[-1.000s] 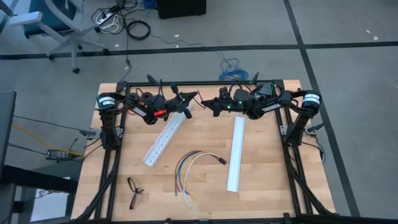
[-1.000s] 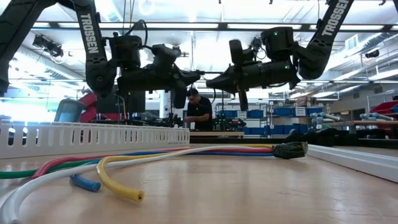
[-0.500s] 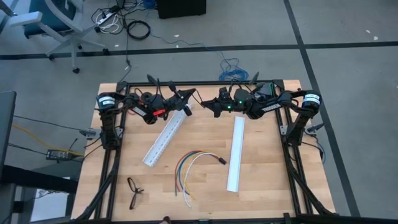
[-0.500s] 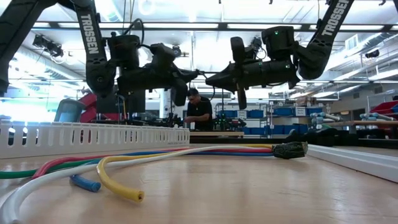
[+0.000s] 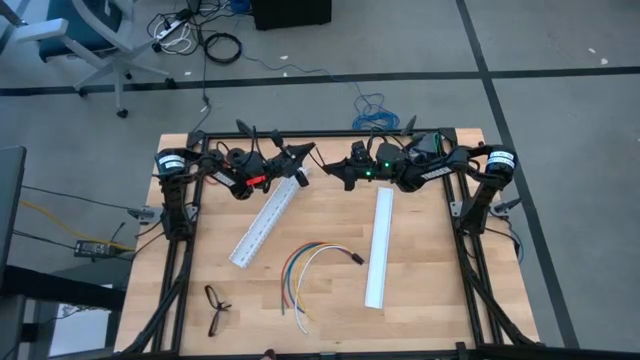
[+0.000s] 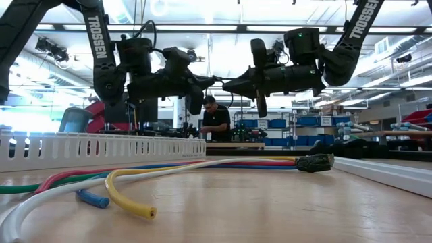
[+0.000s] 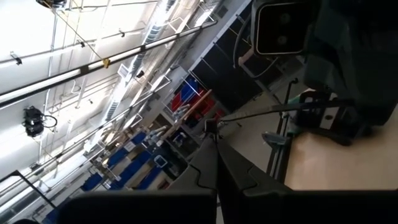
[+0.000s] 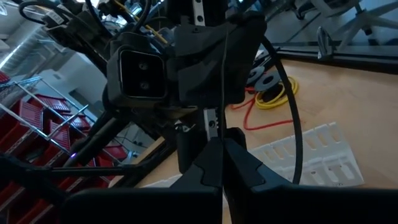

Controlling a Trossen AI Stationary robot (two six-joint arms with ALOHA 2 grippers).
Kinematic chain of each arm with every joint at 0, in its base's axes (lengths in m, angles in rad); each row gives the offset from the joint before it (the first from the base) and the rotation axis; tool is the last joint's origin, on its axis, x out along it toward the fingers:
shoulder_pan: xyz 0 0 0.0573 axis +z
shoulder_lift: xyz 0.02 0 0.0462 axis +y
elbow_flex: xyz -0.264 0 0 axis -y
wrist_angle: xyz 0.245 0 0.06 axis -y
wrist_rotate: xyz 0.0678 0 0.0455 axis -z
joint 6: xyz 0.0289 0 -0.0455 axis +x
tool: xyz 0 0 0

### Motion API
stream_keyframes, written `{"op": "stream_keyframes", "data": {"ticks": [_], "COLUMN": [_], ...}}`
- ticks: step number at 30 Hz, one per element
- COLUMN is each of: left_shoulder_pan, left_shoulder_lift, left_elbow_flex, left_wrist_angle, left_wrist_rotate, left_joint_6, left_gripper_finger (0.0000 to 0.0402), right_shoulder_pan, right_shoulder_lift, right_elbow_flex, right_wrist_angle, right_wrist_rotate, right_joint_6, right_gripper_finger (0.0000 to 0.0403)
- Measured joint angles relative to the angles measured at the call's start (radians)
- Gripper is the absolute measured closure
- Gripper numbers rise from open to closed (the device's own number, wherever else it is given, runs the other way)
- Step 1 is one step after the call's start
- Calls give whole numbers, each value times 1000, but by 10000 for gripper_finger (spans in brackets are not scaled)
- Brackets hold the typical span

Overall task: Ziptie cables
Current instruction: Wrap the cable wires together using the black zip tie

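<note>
Both tools, left [image 5: 303, 152] and right [image 5: 335, 168], hover clenched on a thin black zip tie near the tabletop's far edge; cables [image 5: 305, 265] await gathering.

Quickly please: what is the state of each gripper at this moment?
Left gripper: closed, holding a thin black zip tie, raised above the table's far edge.
Right gripper: closed, holding the same zip tie, raised opposite the left one.

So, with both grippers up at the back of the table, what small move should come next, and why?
Probably keep both grippers up and go on working the zip tie between them. Both grippers are shut and high, the left gripper facing the right one. A thin black plastic strip seems pinched in both, while the wires lie untouched.
</note>
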Motion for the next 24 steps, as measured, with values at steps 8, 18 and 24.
{"op": "stream_keyframes", "data": {"ticks": [8,18,24], "left_shoulder_pan": [0,0,0], "left_shoulder_lift": [0,0,0], "left_elbow_flex": [0,0,0], "left_wrist_angle": [2,-2,-4], "left_wrist_rotate": [50,64,83], "left_joint_6": [-24,-23,-19], "left_gripper_finger": [400,400,400], "right_shoulder_pan": [-2,-2,-3], "right_shoulder_lift": [0,0,1], "right_elbow_flex": [0,0,0], "right_wrist_angle": [0,-18,-26], "right_wrist_rotate": [16,21,22], "right_joint_6": [6,35,44], "right_gripper_finger": [403,403,403]}}
